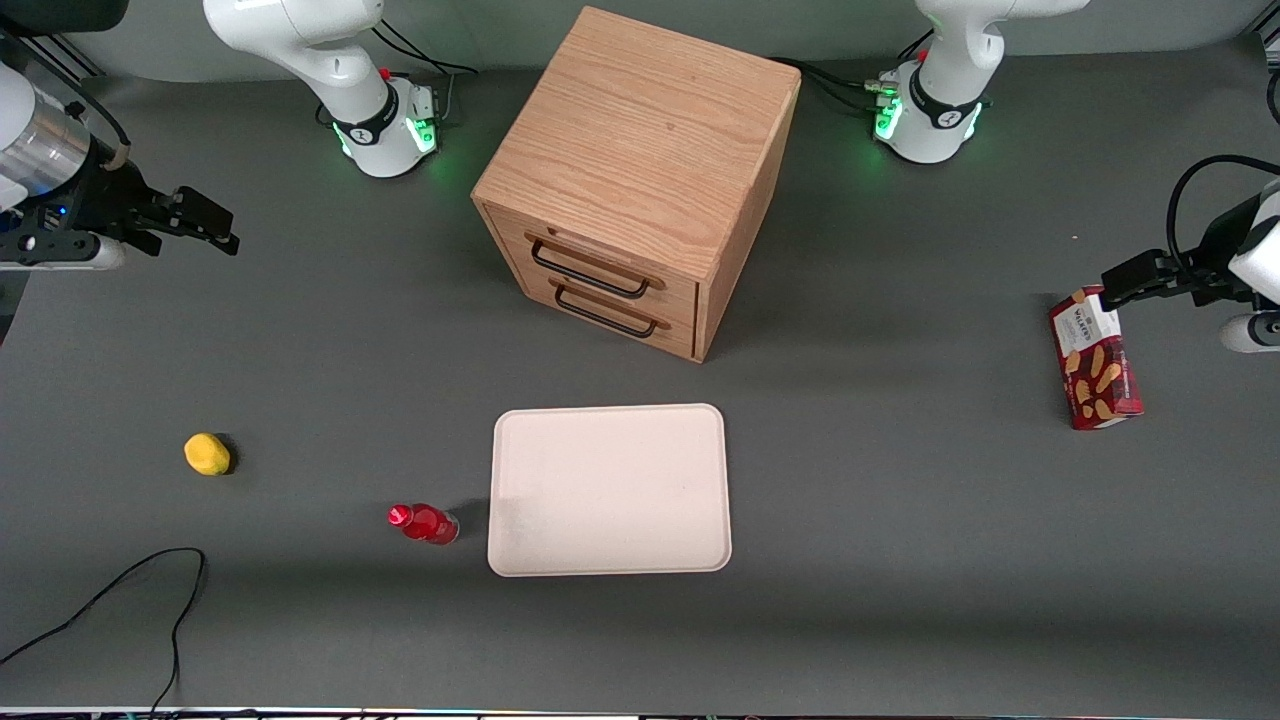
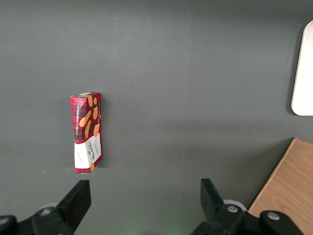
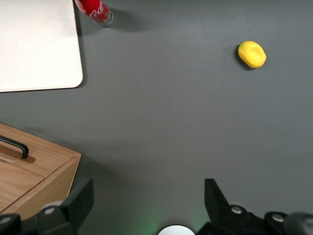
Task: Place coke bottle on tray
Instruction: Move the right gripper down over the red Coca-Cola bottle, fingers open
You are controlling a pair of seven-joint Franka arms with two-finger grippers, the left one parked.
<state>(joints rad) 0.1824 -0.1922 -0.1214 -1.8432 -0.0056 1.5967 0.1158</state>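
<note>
Red coke bottle (image 1: 424, 523) far from open gripper (image 1: 205, 220)

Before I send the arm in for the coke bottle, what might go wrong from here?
1. The coke bottle stands upright, so it may tip over when touched.
2. It sits close beside the tray; an open finger could catch the rim.
3. The tool hangs open far off, above the table at the working arm's end.

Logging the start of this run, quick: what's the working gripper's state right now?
Right gripper: open, holding nothing, raised over bare table at the working arm's end, well apart from the coke bottle, which stands on the table beside the tray.
</note>
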